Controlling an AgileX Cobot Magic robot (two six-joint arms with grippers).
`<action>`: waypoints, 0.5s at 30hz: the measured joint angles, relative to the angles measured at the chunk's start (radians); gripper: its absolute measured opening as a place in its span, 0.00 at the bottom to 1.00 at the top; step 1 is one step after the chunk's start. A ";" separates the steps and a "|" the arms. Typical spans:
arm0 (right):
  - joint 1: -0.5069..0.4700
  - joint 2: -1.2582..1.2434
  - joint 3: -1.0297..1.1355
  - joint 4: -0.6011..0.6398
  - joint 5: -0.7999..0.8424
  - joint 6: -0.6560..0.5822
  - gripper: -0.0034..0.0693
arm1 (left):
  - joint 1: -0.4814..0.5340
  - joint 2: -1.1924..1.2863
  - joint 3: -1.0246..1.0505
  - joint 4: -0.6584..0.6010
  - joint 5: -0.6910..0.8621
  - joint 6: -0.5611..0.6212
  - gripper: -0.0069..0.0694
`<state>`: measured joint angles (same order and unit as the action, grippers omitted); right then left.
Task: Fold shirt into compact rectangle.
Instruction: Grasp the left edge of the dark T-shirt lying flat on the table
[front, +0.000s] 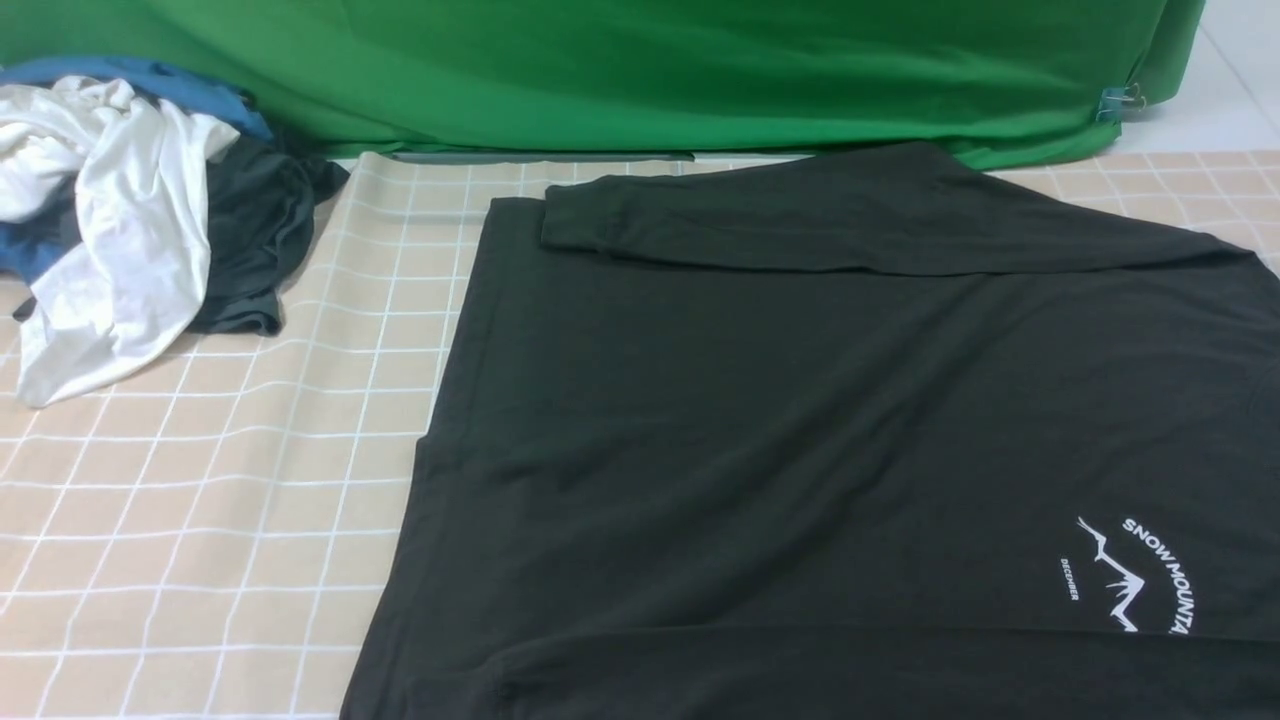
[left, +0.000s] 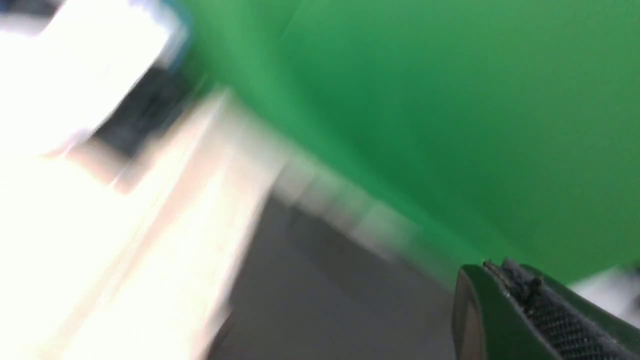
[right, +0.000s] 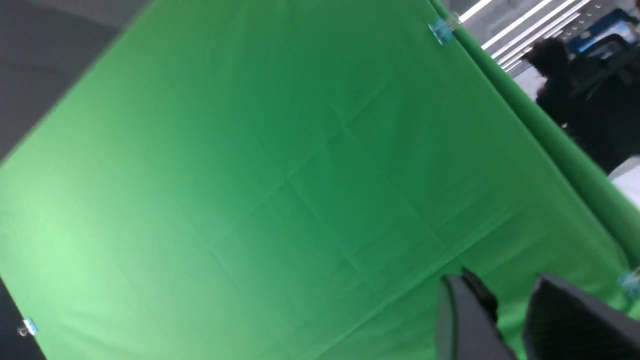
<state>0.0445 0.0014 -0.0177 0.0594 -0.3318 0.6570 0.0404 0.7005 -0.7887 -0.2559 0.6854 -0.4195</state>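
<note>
Right wrist view: right tool (right: 504, 287) slightly parted, empty — left tool (left: 500, 274) closed.

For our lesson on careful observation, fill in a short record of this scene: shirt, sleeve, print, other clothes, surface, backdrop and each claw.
shirt: black shirt, spread flat on the table
sleeve: one sleeve folded across the far edge of the body
print: white mountain print, near right
other clothes: pile of white, blue and dark garments, far left, apart from the shirt
surface: beige checked cloth
backdrop: green backdrop
left claw: shut, empty
right claw: open, empty, facing the backdrop
</note>
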 joint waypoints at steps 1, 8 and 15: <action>0.003 0.006 -0.027 -0.003 0.042 0.009 0.30 | 0.000 0.072 -0.020 -0.026 0.060 0.052 0.11; 0.141 0.250 -0.498 -0.059 0.660 -0.283 0.10 | -0.093 0.391 0.073 -0.152 0.185 0.270 0.11; 0.323 0.640 -0.856 -0.071 1.255 -0.484 0.10 | -0.433 0.529 0.193 -0.014 0.032 0.074 0.11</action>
<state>0.3675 0.6418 -0.8734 -0.0113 0.9231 0.1725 -0.3924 1.2290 -0.5956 -0.2698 0.7170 -0.3452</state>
